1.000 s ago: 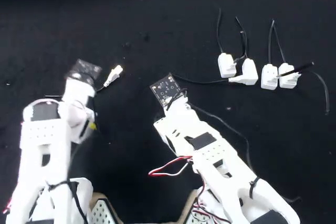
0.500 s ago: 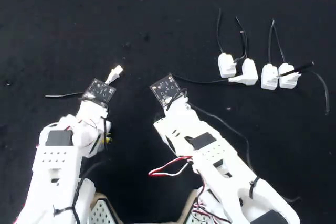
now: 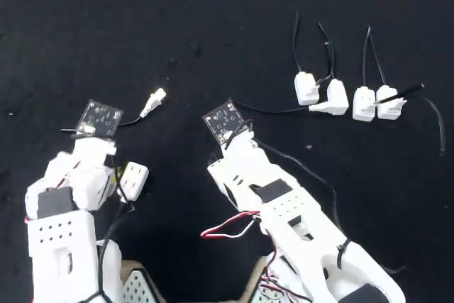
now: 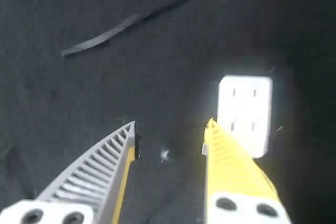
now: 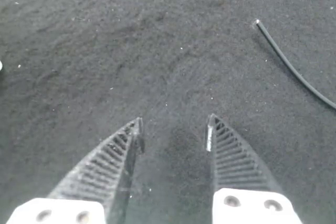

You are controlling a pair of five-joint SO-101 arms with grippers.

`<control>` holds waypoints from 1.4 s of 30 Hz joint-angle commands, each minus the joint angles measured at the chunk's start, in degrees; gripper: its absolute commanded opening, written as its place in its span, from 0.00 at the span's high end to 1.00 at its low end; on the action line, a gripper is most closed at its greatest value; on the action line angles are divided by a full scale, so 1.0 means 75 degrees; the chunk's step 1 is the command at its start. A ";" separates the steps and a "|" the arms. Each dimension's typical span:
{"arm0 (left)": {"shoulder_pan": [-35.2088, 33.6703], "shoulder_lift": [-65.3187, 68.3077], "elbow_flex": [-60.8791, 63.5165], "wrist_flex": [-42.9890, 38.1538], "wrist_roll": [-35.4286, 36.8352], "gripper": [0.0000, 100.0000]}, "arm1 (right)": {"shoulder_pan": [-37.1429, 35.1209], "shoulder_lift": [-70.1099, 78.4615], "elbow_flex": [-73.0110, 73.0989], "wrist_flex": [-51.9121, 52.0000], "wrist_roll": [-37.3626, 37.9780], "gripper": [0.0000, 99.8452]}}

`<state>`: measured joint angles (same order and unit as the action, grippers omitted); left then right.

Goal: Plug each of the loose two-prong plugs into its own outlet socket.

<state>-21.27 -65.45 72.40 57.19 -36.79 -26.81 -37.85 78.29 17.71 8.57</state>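
Beside the empty, parted left gripper (image 4: pixel 170 125), white slotted outlet socket (image 4: pixel 245 111), right gripper (image 5: pixel 175 119) parted, empty.

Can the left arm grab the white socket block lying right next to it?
Probably yes. The left pincer is open and empty, and the white socket block lies right beside its yellow finger on the black table, with nothing between. It would likely need to shift sideways first.

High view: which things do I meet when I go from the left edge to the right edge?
White left arm → white square outlet socket → small white plug on a black cord → white right arm → row of four white corded blocks.
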 commanded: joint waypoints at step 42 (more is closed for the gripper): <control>0.1506 0.0692 0.0451 0.1969 -0.1782 0.79 | 0.0129 -0.0217 -0.0006 -0.0188 0.0035 0.82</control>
<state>-9.32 -60.18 73.36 76.18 -49.27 -26.81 -37.85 78.29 17.71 8.57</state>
